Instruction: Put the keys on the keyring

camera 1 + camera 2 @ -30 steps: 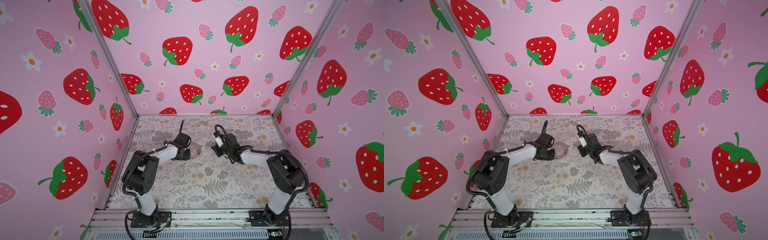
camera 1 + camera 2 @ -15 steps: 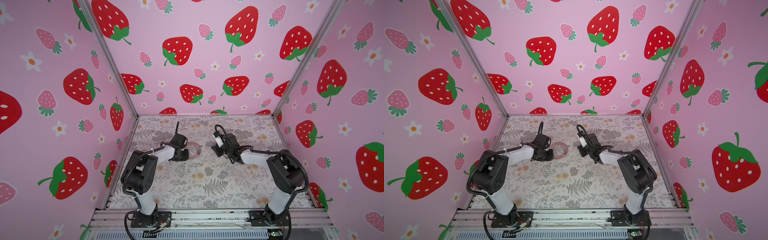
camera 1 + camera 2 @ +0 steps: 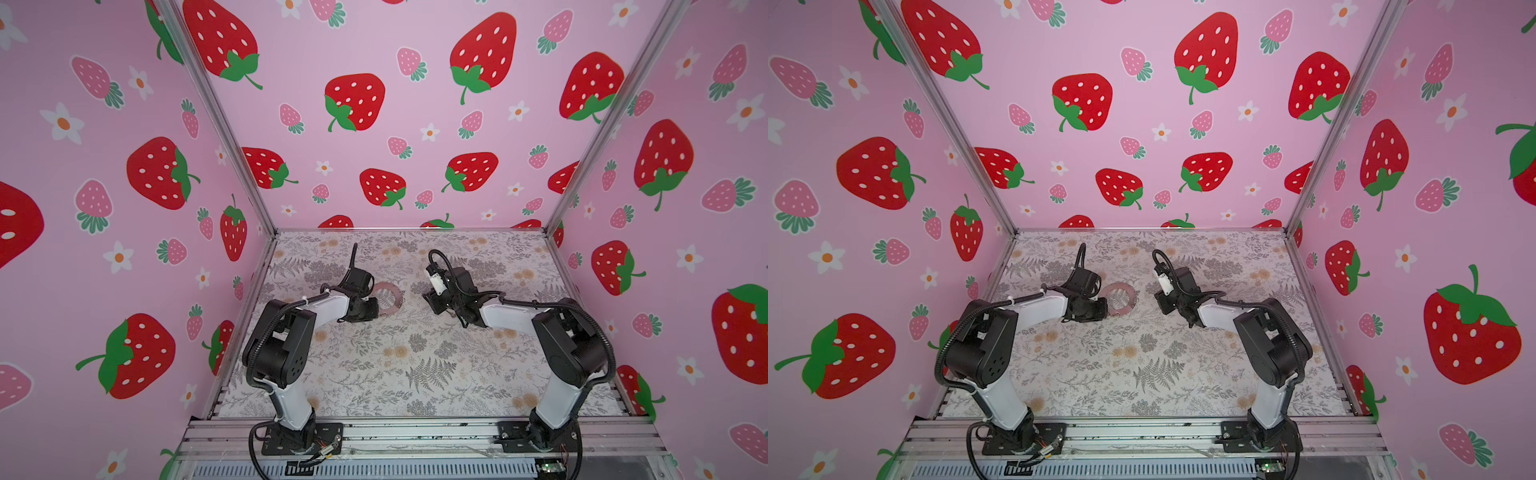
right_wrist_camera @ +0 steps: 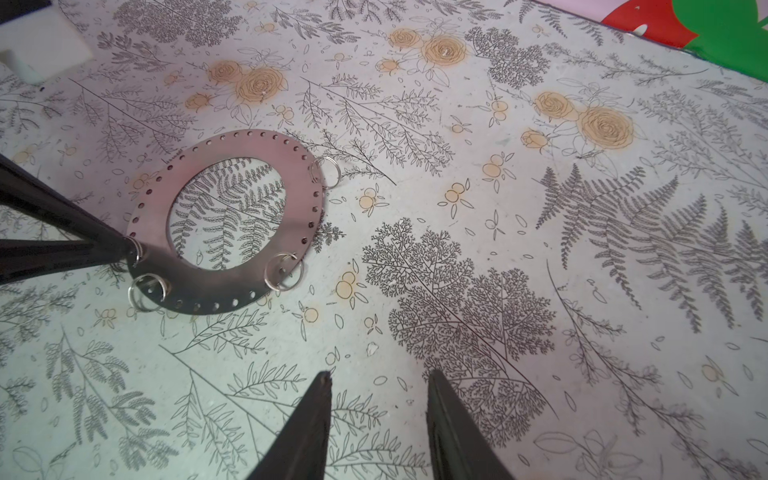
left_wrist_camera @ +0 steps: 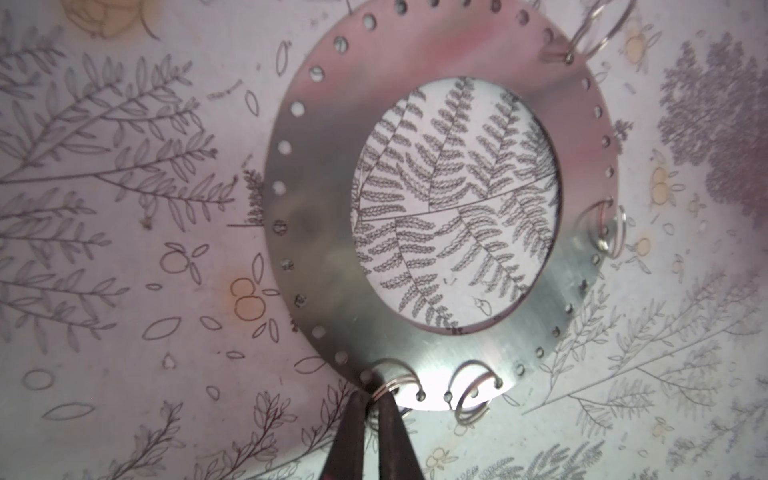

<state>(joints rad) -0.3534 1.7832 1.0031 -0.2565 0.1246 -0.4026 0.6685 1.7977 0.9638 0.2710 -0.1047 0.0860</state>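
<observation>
Left claw (image 5: 376, 395) pinched closed; right claw (image 4: 379, 373) parted and hovering.

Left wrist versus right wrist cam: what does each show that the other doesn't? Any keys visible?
Left wrist only: the left hand head-on, shut on one wire loop of the keyring. Right wrist only: the right hand, open above the table, and a corner of strawberry wall. Both: the keyring with four wire loops, the left hand at its edge. Neither shows the keys.
</observation>
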